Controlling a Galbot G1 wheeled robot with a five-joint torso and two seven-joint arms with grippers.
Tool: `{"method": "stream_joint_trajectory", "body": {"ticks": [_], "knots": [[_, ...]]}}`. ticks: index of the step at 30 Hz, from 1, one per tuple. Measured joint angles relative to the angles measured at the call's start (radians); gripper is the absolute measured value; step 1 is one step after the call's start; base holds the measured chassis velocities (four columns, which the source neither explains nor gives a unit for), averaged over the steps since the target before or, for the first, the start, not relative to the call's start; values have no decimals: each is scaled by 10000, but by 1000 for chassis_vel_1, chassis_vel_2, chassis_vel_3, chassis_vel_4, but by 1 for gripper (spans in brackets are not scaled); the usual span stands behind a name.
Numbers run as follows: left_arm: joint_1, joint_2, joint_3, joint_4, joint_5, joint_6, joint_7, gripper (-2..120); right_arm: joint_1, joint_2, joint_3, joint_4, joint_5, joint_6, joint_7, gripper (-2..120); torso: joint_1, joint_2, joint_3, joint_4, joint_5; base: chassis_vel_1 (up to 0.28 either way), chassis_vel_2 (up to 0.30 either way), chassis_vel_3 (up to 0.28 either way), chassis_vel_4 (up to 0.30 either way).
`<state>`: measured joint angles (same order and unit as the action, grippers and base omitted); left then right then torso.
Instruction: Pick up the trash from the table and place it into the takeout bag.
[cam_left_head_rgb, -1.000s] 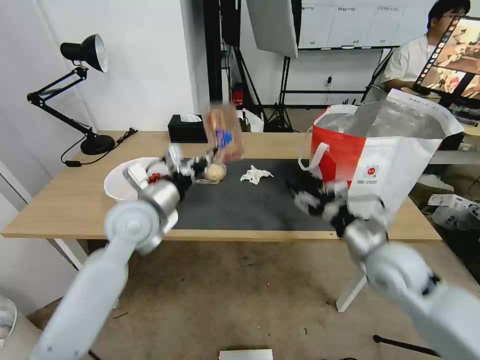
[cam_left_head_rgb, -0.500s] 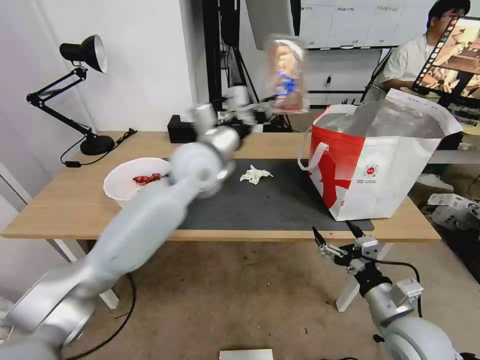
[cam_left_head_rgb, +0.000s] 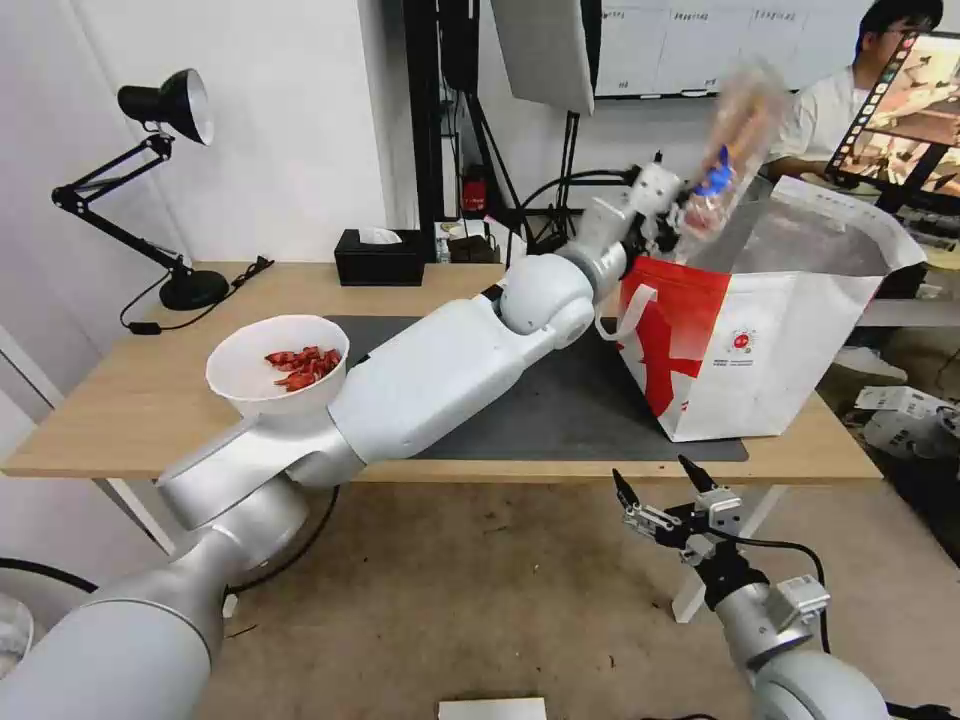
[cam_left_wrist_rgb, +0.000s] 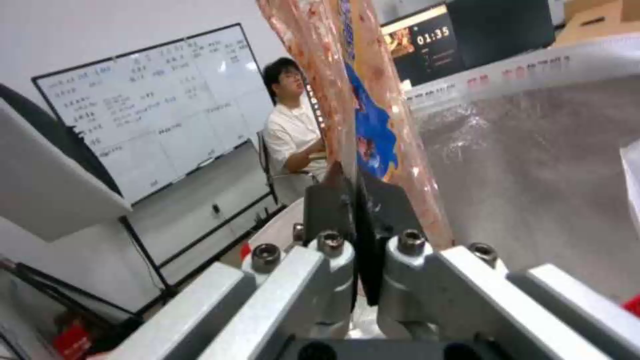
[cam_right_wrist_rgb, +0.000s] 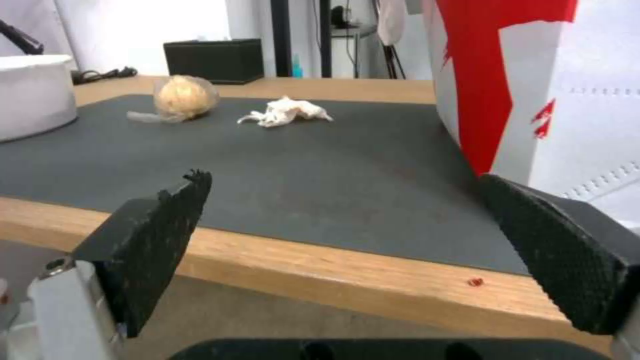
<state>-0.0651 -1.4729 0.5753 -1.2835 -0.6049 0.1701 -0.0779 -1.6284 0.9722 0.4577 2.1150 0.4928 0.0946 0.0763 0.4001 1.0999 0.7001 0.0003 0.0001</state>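
Since half a second ago your left arm has swung from above the middle of the dark grey mat (cam_left_head_rgb: 560, 410) across to the far rim of the large boxy white takeout bag with its red panel and silver foil lining (cam_left_head_rgb: 760, 340); your left gripper (cam_left_head_rgb: 668, 215) now sits just above that rim, its fingers pinched tight on the bottom edge of the clear hinged plastic tray with red food scraps and a blue label (cam_left_head_rgb: 728, 160); the left wrist view shows the two dark pads closed flat against each other with the tray (cam_left_wrist_rgb: 363, 100) rising tilted from between them over the foil lining; your right gripper (cam_left_head_rgb: 668, 495) has shifted and dropped lower; it hovers in front of the near edge of the long light-wood table (cam_left_head_rgb: 130, 420), a little higher than its top, near its right end, its jaws spread wide and holding nothing; you have the white bowl of red scraps (cam_left_head_rgb: 275, 372) near the left end, just off the mat's left edge; in the right wrist view the plastic-wrapped beige lump (cam_right_wrist_rgb: 181, 99) and the crumpled white tissue (cam_right_wrist_rgb: 285, 112) lie apart on the mat toward its far edge, the lump nearer the bowl; the black tissue box (cam_left_head_rgb: 378, 262) stands at the far edge; the black desk lamp (cam_left_head_rgb: 160, 190) stands at the far left corner.
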Motion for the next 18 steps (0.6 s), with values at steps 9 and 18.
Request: {"method": "stream_joint_trajectory", "body": {"ticks": [9,18], "knots": [[94,167,-59,-296,-705,112,-265,34,112,-67,-110,-76,49,-3,-43,100,0,0,0,-2,-1,0,0,0,0],[537,778,-506,-1323,-1430,69,-836,63,-316,24,240,343,96,8,-49,100,-1,0,-1,-3,-3,0,0,0,0]]}}
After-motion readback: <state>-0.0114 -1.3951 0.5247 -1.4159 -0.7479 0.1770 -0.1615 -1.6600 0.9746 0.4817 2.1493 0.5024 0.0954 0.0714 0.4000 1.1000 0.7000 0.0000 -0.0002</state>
